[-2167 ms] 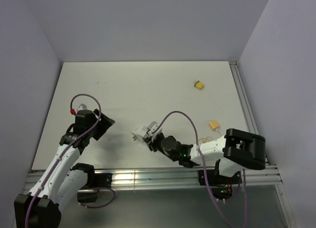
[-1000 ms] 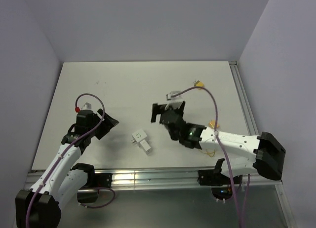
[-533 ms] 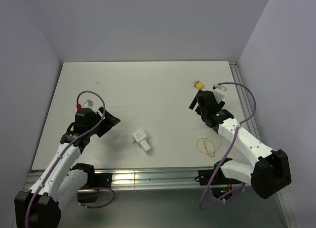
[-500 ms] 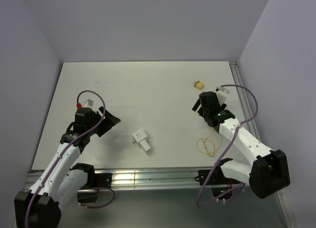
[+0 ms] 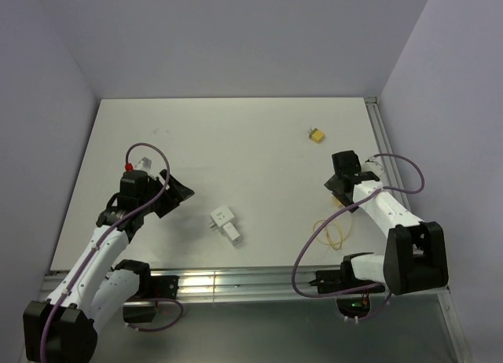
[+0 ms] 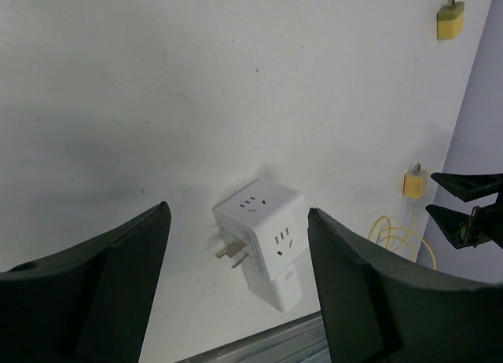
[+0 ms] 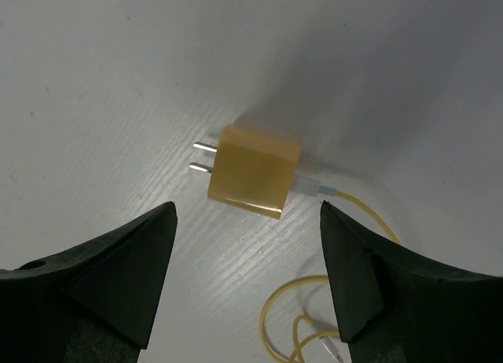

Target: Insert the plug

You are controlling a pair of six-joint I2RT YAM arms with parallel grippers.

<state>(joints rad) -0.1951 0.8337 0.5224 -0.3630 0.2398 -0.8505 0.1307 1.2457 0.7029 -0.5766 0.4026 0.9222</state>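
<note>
The right gripper is spread wide and empty above a wired yellow charger at the right of the table. The left gripper, equally wide and empty, hangs to the left of a white socket block. The plug lies apart at the far right.

Right gripper seen with jaws spread wide, dark fingers framed at lower left and lower right. Yellow connector laid flat on white table, just beyond fingertips, touched by neither. Two metal prongs pointed left. Thin yellow wire trailed from opposite end, looped toward bottom edge.
</note>
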